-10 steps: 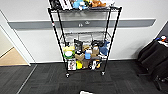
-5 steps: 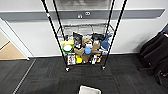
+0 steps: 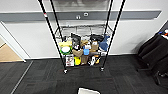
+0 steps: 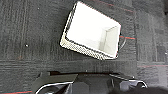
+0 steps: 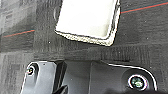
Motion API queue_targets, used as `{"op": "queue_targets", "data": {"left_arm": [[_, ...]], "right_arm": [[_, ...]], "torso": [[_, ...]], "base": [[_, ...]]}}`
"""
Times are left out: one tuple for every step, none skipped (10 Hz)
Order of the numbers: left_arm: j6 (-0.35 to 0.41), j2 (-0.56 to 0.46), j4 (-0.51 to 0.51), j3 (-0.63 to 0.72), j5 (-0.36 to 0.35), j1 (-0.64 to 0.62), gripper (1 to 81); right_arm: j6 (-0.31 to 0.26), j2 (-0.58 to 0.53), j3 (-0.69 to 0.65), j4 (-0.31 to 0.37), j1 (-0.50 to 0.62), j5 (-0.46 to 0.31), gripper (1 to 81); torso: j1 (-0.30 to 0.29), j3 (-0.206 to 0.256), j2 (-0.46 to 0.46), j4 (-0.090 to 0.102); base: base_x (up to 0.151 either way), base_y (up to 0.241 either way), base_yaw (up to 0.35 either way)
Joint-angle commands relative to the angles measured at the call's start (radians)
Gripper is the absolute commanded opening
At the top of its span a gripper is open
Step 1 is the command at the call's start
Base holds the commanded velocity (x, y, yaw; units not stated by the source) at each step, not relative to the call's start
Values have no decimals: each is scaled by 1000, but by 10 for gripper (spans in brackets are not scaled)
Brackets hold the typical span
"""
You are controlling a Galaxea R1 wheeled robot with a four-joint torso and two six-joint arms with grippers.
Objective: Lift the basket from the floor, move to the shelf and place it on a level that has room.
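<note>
1. Head camera: I'm looking at the shelf (image 3: 82, 40) straight ahead at twelve o'clock, its black posts running up against the white wall (image 3: 32, 37) with the grey band (image 3: 135, 15).
2. The lower tiers I can see are packed with clutter (image 3: 83, 51): boxes, packets, a green-and-white tub, something blue.
3. The basket (image 3: 88, 91) sits on the floor (image 3: 45, 77) at six o'clock in the head view, just its pale top edge peeking in, well apart from the shelf's castors.
4. Left wrist camera: the basket (image 4: 91, 31) rests upright on the carpet, off-white lining open to me, woven beige side and dark rim facing the camera.
5. Right wrist camera: same basket (image 5: 87, 21) on the carpet tiles, nothing touching it that I can see.
6. Fingers on both grippers: I cannot tell how far open they are.
7. At three o'clock, dark fabric (image 3: 155, 55) over furniture; at nine o'clock, tan wooden flooring (image 3: 7, 55) past a doorway.
</note>
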Motion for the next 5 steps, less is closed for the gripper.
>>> {"op": "queue_targets", "data": {"left_arm": [[-8, -24, -54, 14, 63, -64, 811], [-8, -27, -64, 9, 63, -67, 811], [-8, -33, -67, 9, 63, -73, 811], [-8, -38, -68, 9, 65, -79, 811], [-8, -39, -68, 9, 65, -88, 811]], "right_arm": [[0, -11, 13, 5, 44, -62, 811], [-2, -7, 11, 4, 48, -62, 811], [-2, -4, 13, 4, 54, -63, 811], [-2, -1, 11, 4, 61, -65, 811], [-2, -1, 13, 4, 70, -68, 811]], "torso": [[63, 0, -98, 3], [75, 0, -117, -18], [88, 0, -139, -28], [107, -60, -169, -30], [128, -95, -201, -30]], "base": [[0, 0, 0], [0, 0, 0], [0, 0, 0], [0, 0, 0], [0, 0, 0]]}}
